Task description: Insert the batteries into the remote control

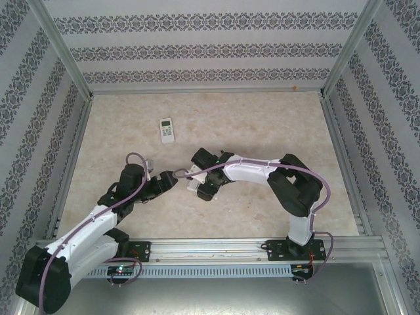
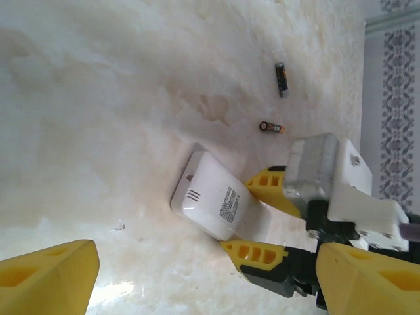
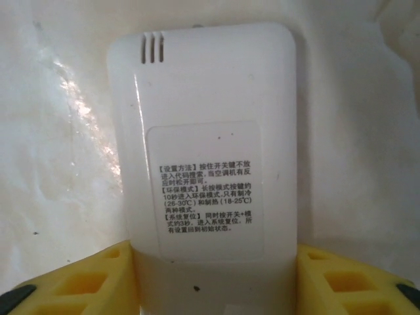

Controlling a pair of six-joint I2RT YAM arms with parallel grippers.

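Observation:
The remote control [image 3: 203, 131] is white and lies back side up, its printed label facing the right wrist camera. My right gripper [image 3: 213, 269] is shut on its lower end, one yellow finger [image 3: 85, 282] pressed against each long side. The left wrist view has the same remote [image 2: 210, 200] on the table, clamped by my right gripper [image 2: 252, 216]. Beyond it lie two batteries apart on the tabletop, a dark one [image 2: 281, 79] and a shorter copper-tipped one [image 2: 271, 126]. My left gripper [image 2: 207, 279] is open, hovering just short of the remote, with nothing between its fingers. From above, the two grippers [image 1: 172, 178] [image 1: 197, 177] nearly meet mid-table.
A second white remote [image 1: 167, 130] lies face up toward the back left of the beige tabletop [image 1: 262, 131]. Patterned walls and metal rails [image 1: 341, 151] close in the sides and back. Open tabletop lies to the right and behind the grippers.

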